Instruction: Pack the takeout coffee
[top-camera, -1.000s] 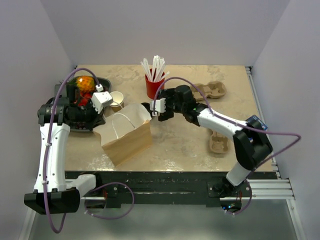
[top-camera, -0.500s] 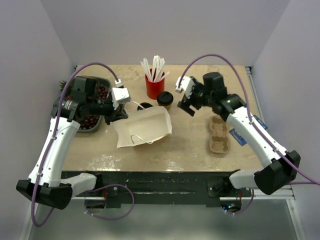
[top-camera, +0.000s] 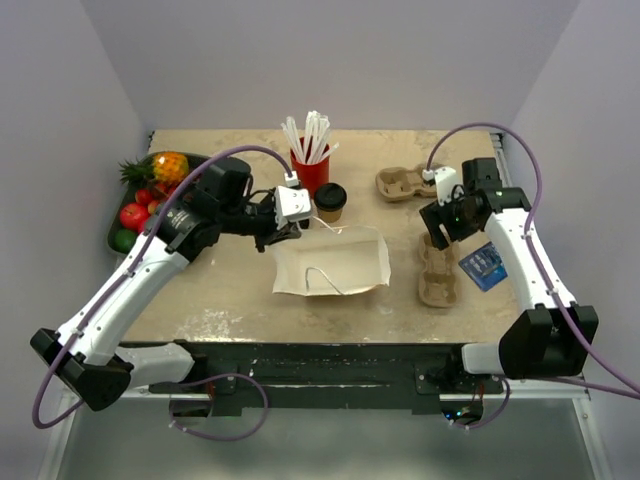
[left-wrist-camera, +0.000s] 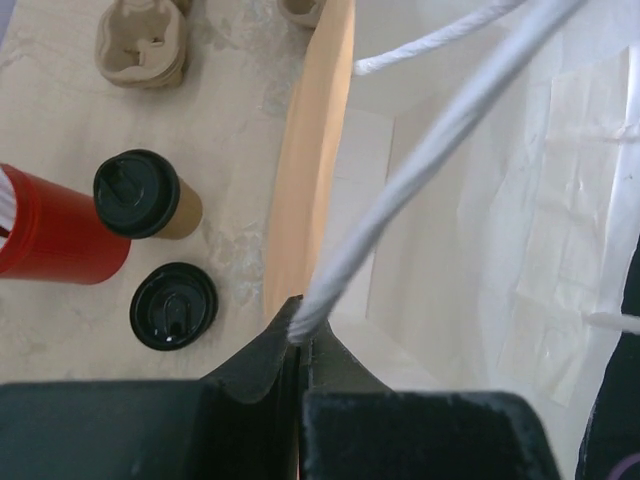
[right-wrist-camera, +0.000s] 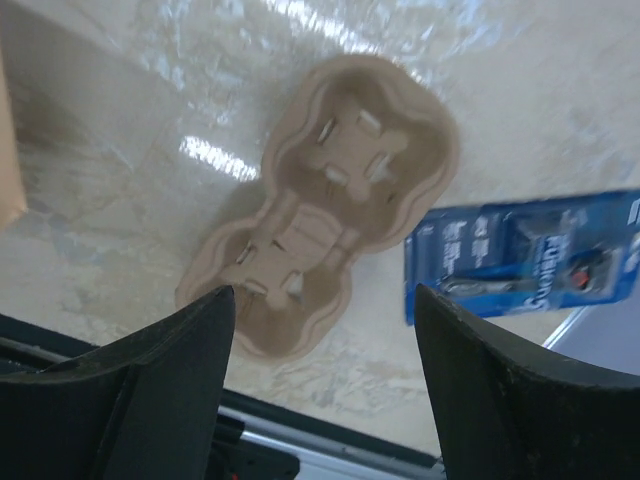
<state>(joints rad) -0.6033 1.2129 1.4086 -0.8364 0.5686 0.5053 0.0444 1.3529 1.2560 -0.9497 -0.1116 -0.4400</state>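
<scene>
Kraft-brown paper bag (top-camera: 335, 262) was held upright with its white inside facing the overhead camera. The left claw (top-camera: 285, 222) was pinched together on the bag's far left rim, right where the white cord handle (left-wrist-camera: 420, 150) came out, which the wrist view showed pretty clearly. The takeout coffee (top-camera: 330, 200) stood upright on the counter with its black lid on. It was outside the bag, just past the bag's far edge, just right of the red cup (top-camera: 311, 172) full of white straws and close to the left claw. From the left wrist camera you could also see a loose black lid (left-wrist-camera: 173, 306) lying flat beside the coffee. Over on the right, the right claw (top-camera: 443, 228) hung with its fingers apart and nothing between them, above a tan pulp cup carrier (top-camera: 438, 275) and well apart from the coffee. A blue packet (top-camera: 485, 266) lay just right of that carrier, and a second carrier (top-camera: 405, 183) sat further back. A pineapple (top-camera: 168, 166) and some red fruit (top-camera: 135, 214) sat at the far left of the counter.
</scene>
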